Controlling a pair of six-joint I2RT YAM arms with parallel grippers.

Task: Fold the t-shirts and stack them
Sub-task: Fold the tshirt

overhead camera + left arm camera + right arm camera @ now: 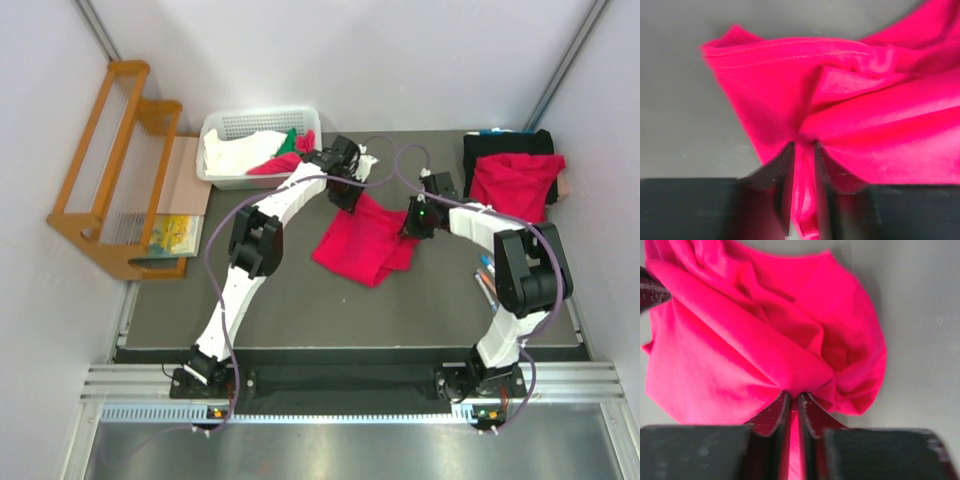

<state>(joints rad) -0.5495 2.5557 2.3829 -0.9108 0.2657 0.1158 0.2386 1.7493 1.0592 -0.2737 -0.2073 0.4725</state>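
Clamping t-shirt [362, 240]: left fingers [772, 172], right fingers [771, 415] both closed on it | basket [262, 117] near left, seemingly holding cloths [235, 152]

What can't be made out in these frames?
1. Top view: the arms' own wrists hide the left fingers and right fingers, so their grip on the middle t-shirt is unseen there.
2. Wrist views: that shirt runs past the frame edges; the left view is blurred.
3. Top view: basket pile too small to count shirts.
4. Top view: the right t-shirt covers most of the black cloth beneath.
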